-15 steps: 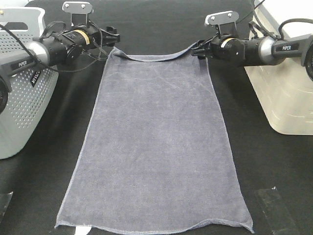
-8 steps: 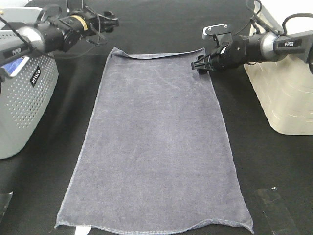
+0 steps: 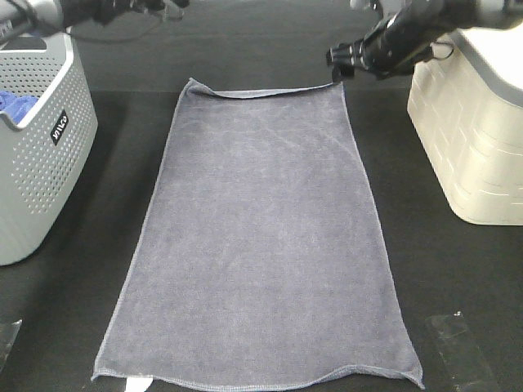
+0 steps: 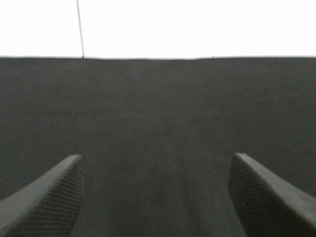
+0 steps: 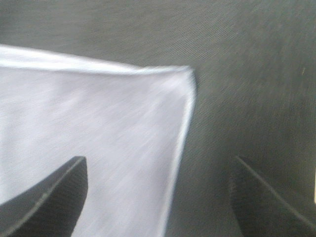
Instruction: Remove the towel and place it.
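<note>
A: Towel [image 3: 257, 237] lying spread flat on the black tabletop [image 3: 245, 49], between grey basket [image 3: 41, 147] and cream bin [image 3: 470, 139].

B: Right gripper [image 3: 337, 64] raised just beside the towel's far corner, fingers [image 5: 44, 202] wide apart, holding nothing.

A: Left gripper [image 4: 157, 197] likewise spread wide, empty, over bare tabletop; probably beyond the towel's far edge.

Grey-lavender towel [image 3: 257, 237] on black tablecloth [image 3: 270, 45].
</note>
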